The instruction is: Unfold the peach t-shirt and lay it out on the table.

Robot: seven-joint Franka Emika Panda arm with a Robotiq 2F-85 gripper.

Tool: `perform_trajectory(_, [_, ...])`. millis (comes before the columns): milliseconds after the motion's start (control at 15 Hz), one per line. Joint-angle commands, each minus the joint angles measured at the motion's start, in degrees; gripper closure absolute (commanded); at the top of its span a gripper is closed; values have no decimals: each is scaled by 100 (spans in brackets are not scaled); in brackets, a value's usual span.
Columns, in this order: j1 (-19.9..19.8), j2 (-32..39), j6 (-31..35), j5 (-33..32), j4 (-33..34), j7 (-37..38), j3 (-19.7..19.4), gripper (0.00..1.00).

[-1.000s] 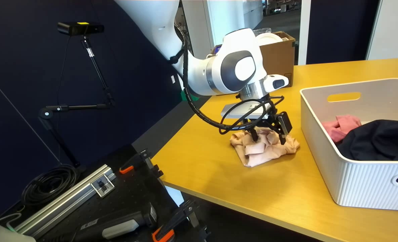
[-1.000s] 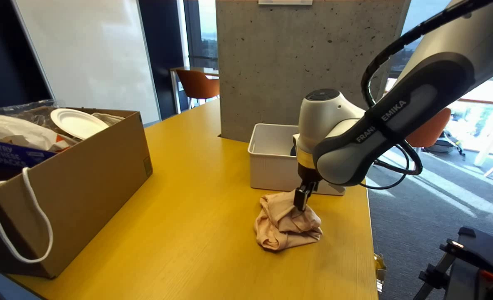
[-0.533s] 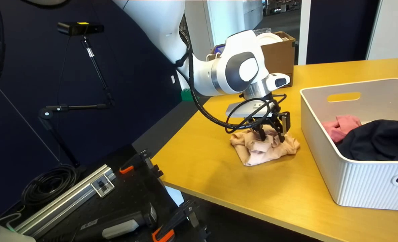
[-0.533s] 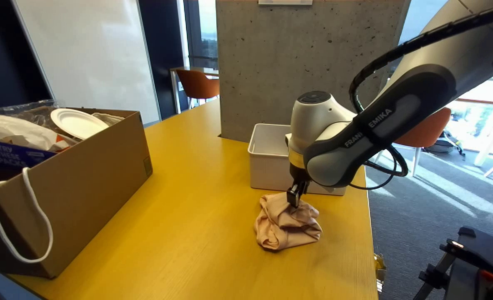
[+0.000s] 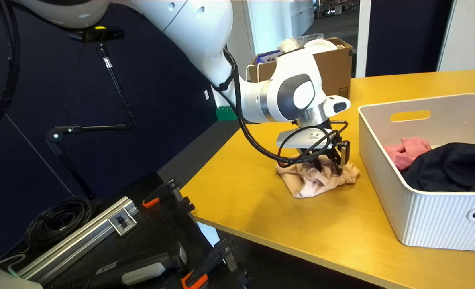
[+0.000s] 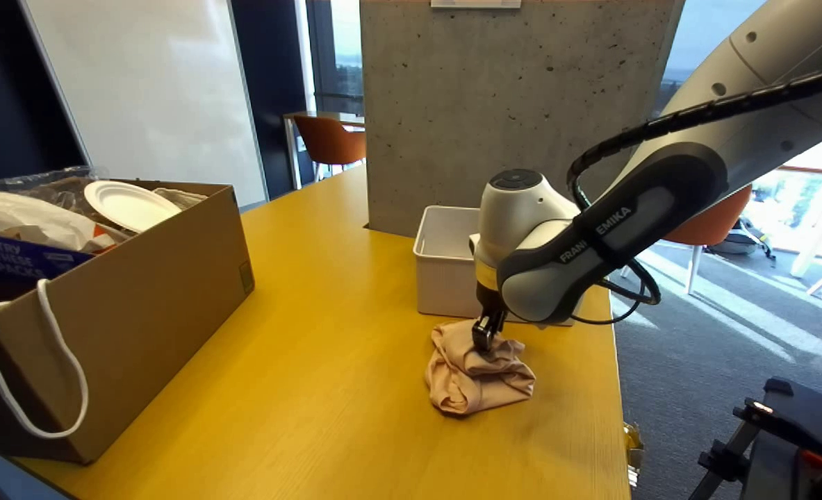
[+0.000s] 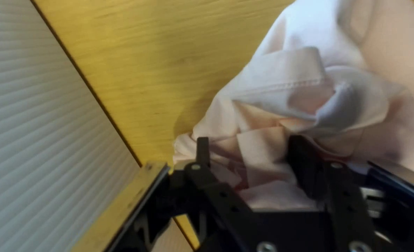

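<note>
So that a fold can presumably be pinched and drawn open, the Robotiq gripper [image 7: 248, 141] straddles bunched cloth of the peach t-shirt [image 6: 477, 385], jaws apart, near the robot-side edge of the table [image 6: 313, 361]

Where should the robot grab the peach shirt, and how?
Probably from above, by the bunched folds between the open jaws: the peach t-shirt lies crumpled, so they should pinch easily, and the white bin stands close on one side.

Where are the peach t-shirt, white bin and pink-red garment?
Peach t-shirt [image 6: 470, 377], in an exterior view: on its crumpled middle.
White bin [image 5: 438, 221], in an exterior view: on its ribbed outer wall.
Pink-red garment [image 5: 409, 152], in an exterior view: on its visible folds.
</note>
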Motion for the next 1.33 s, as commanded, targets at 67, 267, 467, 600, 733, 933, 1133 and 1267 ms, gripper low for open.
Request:
perform_trajectory(67, [-62, 241, -132, 11, 452, -176, 105, 52])
perform_trajectory(267, [-57, 240, -115, 14, 500, -204, 126, 56])
perform_trajectory(467, [-61, 244, -127, 26, 543, -198, 138, 81])
perform_trajectory(600, [-26, 140, -102, 17, 442, -174, 138, 96])
perform_trajectory(733, [82, -63, -86, -16, 245, -53, 63, 100])
perform_trajectory(933, [222, -511, -120, -59, -112, 114, -74, 98])
perform_trajectory(1133, [344, -1110, -242, -73, -536, 318, -198, 98])
perform_trajectory(1267, [410, -1422, -374, -90, -681, 430, -239, 98])
